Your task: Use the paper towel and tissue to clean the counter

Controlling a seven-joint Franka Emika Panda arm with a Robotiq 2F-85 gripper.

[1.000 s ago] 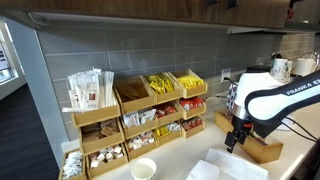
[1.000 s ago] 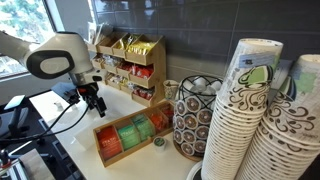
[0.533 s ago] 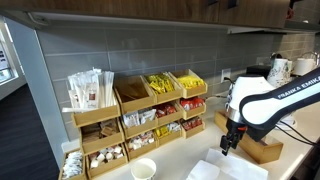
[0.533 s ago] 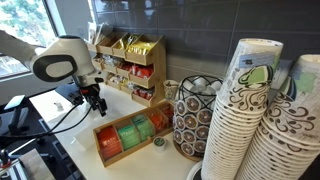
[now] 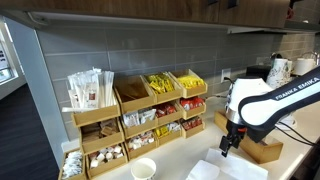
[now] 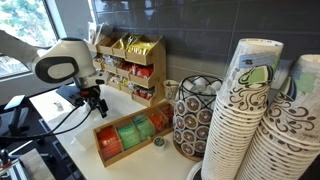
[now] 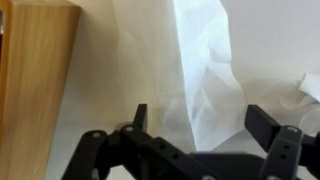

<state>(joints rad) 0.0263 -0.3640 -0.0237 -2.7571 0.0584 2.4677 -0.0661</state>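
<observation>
The gripper [image 7: 199, 115] has slid a bit lower & closer to the white paper towel [image 7: 200, 60] lying on the counter [image 5: 178, 158], its 2 fingers spread wide w/ nothing held, so prob. the grab comes next.

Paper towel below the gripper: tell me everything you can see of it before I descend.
The paper towel is a thin white sheet, creased and rumpled, lying loose on the pale counter, a little apart from the wooden box. It sits in line with the gap of the open gripper, which hangs over it; nothing seems to grip it.
</observation>
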